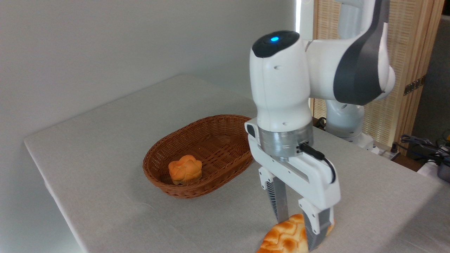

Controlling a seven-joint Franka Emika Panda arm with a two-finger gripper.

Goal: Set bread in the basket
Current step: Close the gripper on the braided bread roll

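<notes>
- The white and dark grey arm [316,70] is seen at the right of the table [105,140], its last link pointed straight down and a blue light lit on its top cap.
- The claw [299,225] is held vertical, low over the near edge of the table, with a black cable looped at its wrist.
- The two fingers [279,202] are set wide, one on each side of the bread [284,237]; they are open around the loaf, though actual contact on the far side is hidden.
- One bread is counted: a braided golden loaf with toasted patches, lying at the bottom edge of the view, partly cut off by the frame, between the fingers and well apart from the basket.
- One basket [211,140] is counted: oval, brown, woven, standing on the table left of the claw and near the middle of the cloth.
- One small flower-shaped orange bun [185,169] is counted, resting inside the basket toward its near-left end; the rest of the basket floor is left bare.
- Open cloth is seen left of and behind the basket up to the grey wall [105,42].
- At the far right, beyond the table edge, a slatted wooden screen [415,52] and loose cables [422,142] are seen.
</notes>
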